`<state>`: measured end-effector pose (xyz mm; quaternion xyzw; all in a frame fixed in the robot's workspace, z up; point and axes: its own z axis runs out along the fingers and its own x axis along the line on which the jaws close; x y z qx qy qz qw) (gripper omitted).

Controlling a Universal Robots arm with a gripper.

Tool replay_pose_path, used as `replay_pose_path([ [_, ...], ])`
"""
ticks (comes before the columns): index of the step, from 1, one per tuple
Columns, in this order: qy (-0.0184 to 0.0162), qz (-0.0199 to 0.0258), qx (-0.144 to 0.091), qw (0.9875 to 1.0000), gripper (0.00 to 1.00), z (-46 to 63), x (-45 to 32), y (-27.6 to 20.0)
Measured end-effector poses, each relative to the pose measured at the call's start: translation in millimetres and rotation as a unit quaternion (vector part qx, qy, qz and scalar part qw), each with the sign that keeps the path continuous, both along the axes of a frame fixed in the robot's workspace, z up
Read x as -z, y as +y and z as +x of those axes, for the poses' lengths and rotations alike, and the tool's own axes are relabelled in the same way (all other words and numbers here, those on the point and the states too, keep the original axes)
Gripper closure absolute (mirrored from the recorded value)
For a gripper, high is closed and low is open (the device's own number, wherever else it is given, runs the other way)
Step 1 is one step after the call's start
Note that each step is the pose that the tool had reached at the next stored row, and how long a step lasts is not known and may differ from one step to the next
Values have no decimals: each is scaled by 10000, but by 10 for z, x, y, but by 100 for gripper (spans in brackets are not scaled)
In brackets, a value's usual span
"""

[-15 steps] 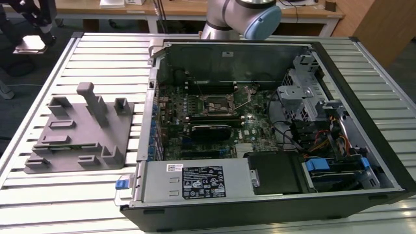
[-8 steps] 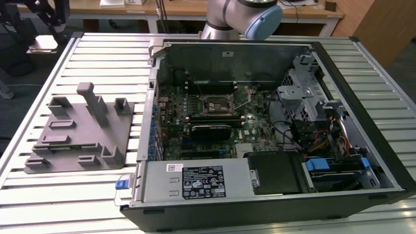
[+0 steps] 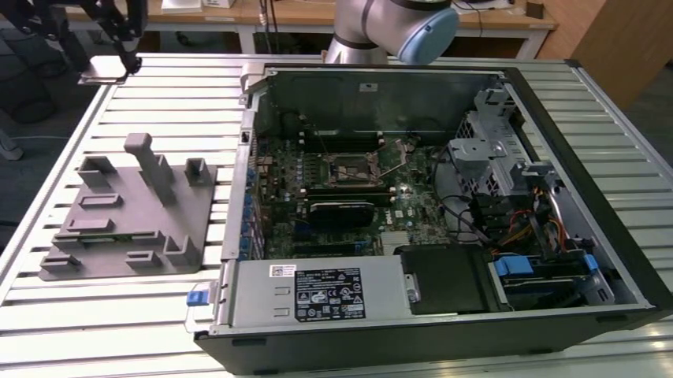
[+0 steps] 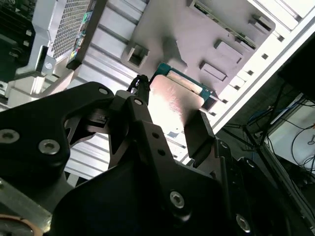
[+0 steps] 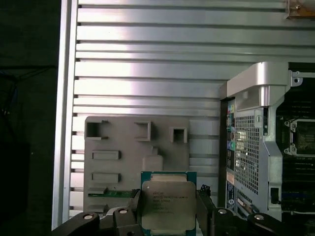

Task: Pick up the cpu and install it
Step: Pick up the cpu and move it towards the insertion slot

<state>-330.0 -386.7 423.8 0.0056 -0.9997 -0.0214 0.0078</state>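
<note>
gripper [image 5: 168,212] pinching cpu [image 5: 167,202] edges, above holder [image 5: 113,147]

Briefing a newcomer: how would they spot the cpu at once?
Find the grey holder block on the slatted table beside the open computer case. Near it, the gripper clamps the cpu: the only flat square with a silver top and green border.

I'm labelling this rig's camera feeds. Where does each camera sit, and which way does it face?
Exterior view: off the arm, looking down on the table, computer case and holder block; the arm shows at the far edge.
First wrist view: on the wrist, looking past the gripper, shut on the cpu, to the holder block.
Second wrist view: on the wrist, close behind the gripper's links, facing the cpu.
Shared: both wrist views show the held cpu; all show the holder block.
</note>
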Motion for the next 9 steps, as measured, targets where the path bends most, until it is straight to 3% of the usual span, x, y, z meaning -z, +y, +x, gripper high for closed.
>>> replay_pose_path([
  [9,0,0,0,10000,47,348,0,33],
])
